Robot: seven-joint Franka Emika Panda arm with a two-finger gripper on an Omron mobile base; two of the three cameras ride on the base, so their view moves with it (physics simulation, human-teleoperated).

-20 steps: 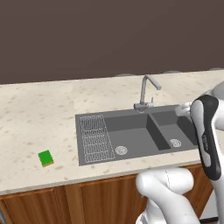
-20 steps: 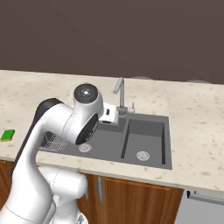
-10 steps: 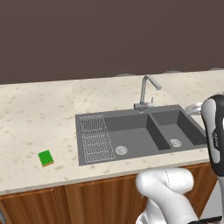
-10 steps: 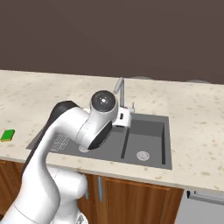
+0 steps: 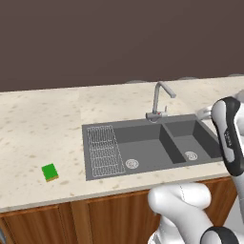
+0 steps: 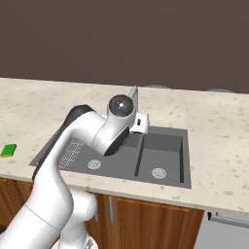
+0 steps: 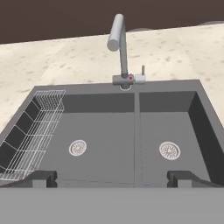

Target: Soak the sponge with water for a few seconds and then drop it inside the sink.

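The green sponge (image 5: 49, 172) lies flat on the counter, well left of the sink (image 5: 145, 148), and it also sits at the far left edge in the right base view (image 6: 8, 150). In the hand view my gripper (image 7: 111, 179) is open with nothing between its fingers. It hangs over the near side of the sink (image 7: 105, 131), above the divider between the two basins. It points toward the grey faucet (image 7: 122, 48). Water is out of view. The sponge is far from the gripper.
A wire drain rack (image 5: 102, 150) fills the sink's left end. The faucet (image 5: 157, 97) stands at the back rim. The speckled counter (image 5: 43, 128) runs wide on both sides, with a dark wall behind. My arm's elbow (image 6: 121, 104) rises in front of the sink.
My arm has swung to the right over the sink, carrying the hand with it. The sponge and the base have not moved. The gripper has stayed open.
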